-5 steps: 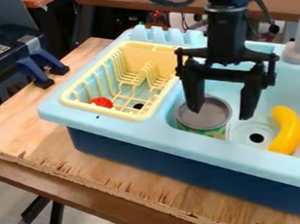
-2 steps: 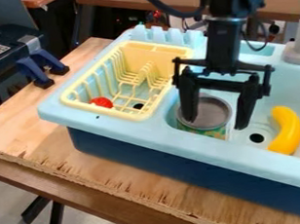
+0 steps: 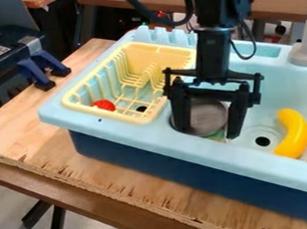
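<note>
The work looks to be at an early point: the pincer [image 3: 209,132] is down over the can [image 3: 209,114], one finger at each side of it, but the can sits low in the basin of the sink [image 3: 135,136] and does not look raised. What is left, as far as I can judge, is a firm hold on it and whatever handling follows.

The pincer stands wide open, with the can between its fingers; it does not seem to have hold of anything, though I can't tell whether either finger touches the can.

The can is round and stubby, with a dull grey top (open or lidded, I can't say) and a bit of green, patterned side showing below. It sits near the yellow rack [image 3: 145,56], at the basin's near edge. The banana [image 3: 293,133] lies apart from it, past the drain [image 3: 262,141].
</note>
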Robot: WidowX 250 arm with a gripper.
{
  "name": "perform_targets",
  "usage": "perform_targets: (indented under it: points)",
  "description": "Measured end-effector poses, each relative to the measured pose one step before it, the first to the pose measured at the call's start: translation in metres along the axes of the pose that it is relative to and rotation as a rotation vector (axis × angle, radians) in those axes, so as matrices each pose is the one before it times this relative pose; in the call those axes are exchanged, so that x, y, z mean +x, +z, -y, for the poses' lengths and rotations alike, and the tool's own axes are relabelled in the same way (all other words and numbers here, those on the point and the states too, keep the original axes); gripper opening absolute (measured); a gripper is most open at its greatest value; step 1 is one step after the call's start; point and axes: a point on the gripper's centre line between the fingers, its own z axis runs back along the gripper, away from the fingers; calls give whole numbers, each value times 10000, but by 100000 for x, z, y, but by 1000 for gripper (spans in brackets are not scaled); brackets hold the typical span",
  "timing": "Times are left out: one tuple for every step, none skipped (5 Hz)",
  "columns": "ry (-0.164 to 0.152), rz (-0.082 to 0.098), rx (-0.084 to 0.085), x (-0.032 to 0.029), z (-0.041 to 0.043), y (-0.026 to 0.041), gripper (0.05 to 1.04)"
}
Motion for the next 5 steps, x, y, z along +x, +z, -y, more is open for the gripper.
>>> perform_targets:
  points:
    - [-126,-218,-167,480,-146,-740,1002]
    - [4,-37,30,375,87,-177,1002]
    - [-279,57,28,1060,326,12,1002]
    - [-83,-244,292,1215,104,95,1002]
    - [-83,143,492,2144,14,683,1002]
